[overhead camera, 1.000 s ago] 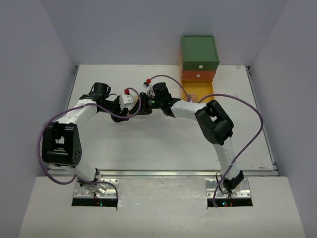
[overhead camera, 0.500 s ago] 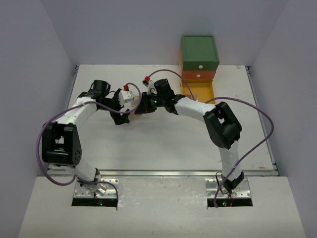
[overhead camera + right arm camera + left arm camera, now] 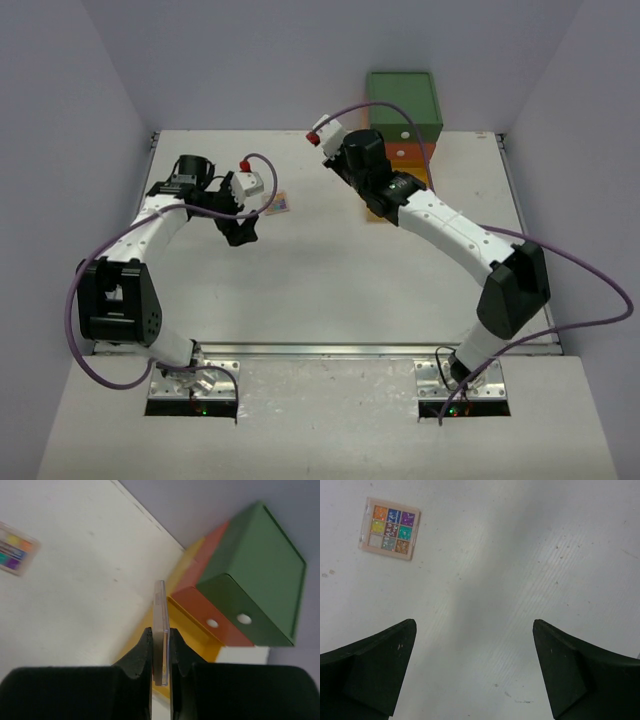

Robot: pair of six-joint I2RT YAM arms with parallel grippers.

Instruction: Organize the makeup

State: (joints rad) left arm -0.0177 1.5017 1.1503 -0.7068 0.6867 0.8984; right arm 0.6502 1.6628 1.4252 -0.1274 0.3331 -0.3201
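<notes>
1. The right arm [image 3: 450, 230] is making the big change. Half a second ago it was meeting the left arm [image 3: 160, 215] near the middle of the overhead frame. Now it is stretching toward the upper right, while the left arm is staying nearly in place.
2. The drawer chest [image 3: 403, 100] is sitting at the upper right of the overhead view, with its bottom yellow drawer [image 3: 192, 630] standing pulled out. I am guessing the right arm is heading there because that drawer is taking the makeup.
3. The table [image 3: 330, 290] is carrying only one loose piece of makeup that I am seeing.
4. The right gripper [image 3: 160, 637] is hanging just in front of the chest, its fingers pressed together on the held palette [image 3: 160, 605]. That palette is standing edge-on and upright in the centre of the wrist view. Gripping it by its flat faces is probably keeping it slim enough to slip into the drawer.
5. The left gripper [image 3: 475, 670] is hovering over bare table with its fingers spread wide, gripping nothing and touching nothing.
6. The loose palette [image 3: 390, 528], showing its coloured pans, is lying flat at the upper left of the left wrist view, well apart from those fingers. It looks to be waiting as the next pick.
</notes>
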